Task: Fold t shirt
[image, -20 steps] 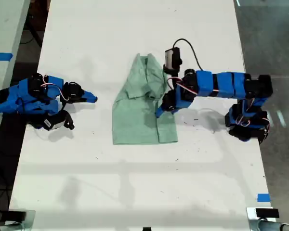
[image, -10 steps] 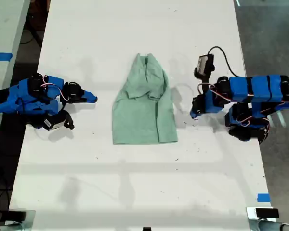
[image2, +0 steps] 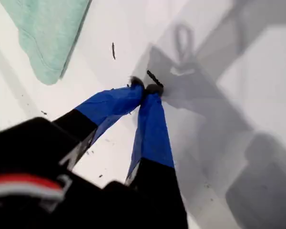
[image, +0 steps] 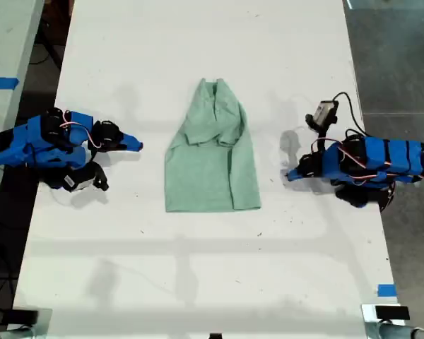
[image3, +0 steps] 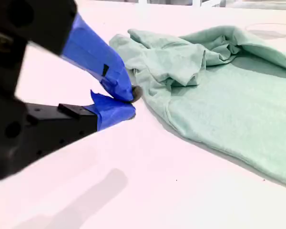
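At the exterior view's left, my second gripper (image: 132,145) lies low over the table (image: 198,268), its blue-taped tips pointing toward the shirt (image: 212,152) and well apart from it. In the second wrist view the gripper (image3: 129,101) has its jaws closed tip to tip with nothing between them, and the shirt (image3: 219,81) lies just beyond them, rumpled at the near end. The shirt rests in the middle of the table, folded into a broad, tapering panel that is bunched at its far end and flat and squared at its near end in the exterior view. At the exterior view's right, my first gripper (image: 291,175) sits low over bare table, clear of the shirt's edge. In the first wrist view its jaws (image2: 147,88) meet at the tips, empty, and a corner of the shirt (image2: 47,33) shows off to one side.
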Robot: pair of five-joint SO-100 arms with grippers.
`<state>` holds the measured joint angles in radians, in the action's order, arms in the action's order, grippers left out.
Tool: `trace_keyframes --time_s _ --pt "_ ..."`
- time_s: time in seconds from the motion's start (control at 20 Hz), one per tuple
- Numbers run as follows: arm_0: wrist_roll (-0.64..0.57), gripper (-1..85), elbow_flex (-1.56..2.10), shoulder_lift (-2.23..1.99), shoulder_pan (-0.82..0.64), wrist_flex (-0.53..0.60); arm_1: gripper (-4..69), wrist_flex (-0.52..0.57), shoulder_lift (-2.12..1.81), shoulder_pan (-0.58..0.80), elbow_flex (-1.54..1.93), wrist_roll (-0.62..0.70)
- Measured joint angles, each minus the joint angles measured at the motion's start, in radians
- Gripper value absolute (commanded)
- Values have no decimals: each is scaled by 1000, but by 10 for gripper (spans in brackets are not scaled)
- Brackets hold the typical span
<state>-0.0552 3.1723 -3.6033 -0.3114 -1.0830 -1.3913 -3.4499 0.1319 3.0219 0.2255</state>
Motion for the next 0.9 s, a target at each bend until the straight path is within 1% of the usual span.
trace_keyframes --time_s 0.15,0.25,0.9 --pt "0 -1 0 0 -2 0 16 -11 -48 -17 6 5" --pt "0 -1 0 0 -2 0 16 -18 -51 -17 8 -15" --pt "0 -1 0 0 6 0 16 -18 -51 -17 8 -31"
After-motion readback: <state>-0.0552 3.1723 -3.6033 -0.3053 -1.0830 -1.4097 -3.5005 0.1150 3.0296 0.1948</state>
